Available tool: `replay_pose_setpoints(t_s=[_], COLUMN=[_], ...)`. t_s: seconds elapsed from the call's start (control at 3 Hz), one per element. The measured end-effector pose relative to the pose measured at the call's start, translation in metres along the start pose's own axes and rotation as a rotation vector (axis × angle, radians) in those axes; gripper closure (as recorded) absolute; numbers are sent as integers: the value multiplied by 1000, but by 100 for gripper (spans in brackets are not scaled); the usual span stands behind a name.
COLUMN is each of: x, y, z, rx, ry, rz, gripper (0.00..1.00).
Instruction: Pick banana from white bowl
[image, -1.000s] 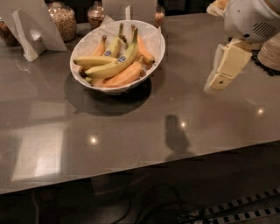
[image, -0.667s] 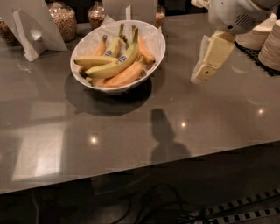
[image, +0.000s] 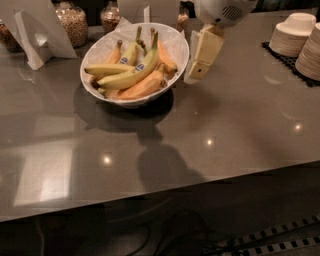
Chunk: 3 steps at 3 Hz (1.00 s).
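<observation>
Beside 1 white bowl (image: 177, 44) (w/ banana (image: 128, 77) inside) hangs 1 pincer (image: 193, 75).

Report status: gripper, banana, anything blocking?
Status: gripper hovers just right of white bowl rim. Task banana inside, ungrasped. Orange bananas crowd beside it.

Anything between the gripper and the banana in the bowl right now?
Sideways, yes: the gripper hangs just outside the bowl, on the right. The rim and an orange banana lie between it and the banana. From above, nothing covers the banana; it lies on top of the pile.
</observation>
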<state>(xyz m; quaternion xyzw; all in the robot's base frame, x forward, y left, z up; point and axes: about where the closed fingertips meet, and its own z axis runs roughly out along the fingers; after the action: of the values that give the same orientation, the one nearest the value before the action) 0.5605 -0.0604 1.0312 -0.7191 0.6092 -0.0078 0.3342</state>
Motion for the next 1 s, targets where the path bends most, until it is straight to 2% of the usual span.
replay_pose_setpoints(t_s=[0.33,0.67,1.0], x=[-20,-33,-33], y=[-6,-11,-11], z=[33,67,67], rx=[-53,-93,-94], ry=[-12,-21,-21], rz=[-86,-142,-142], gripper=[0,0,0])
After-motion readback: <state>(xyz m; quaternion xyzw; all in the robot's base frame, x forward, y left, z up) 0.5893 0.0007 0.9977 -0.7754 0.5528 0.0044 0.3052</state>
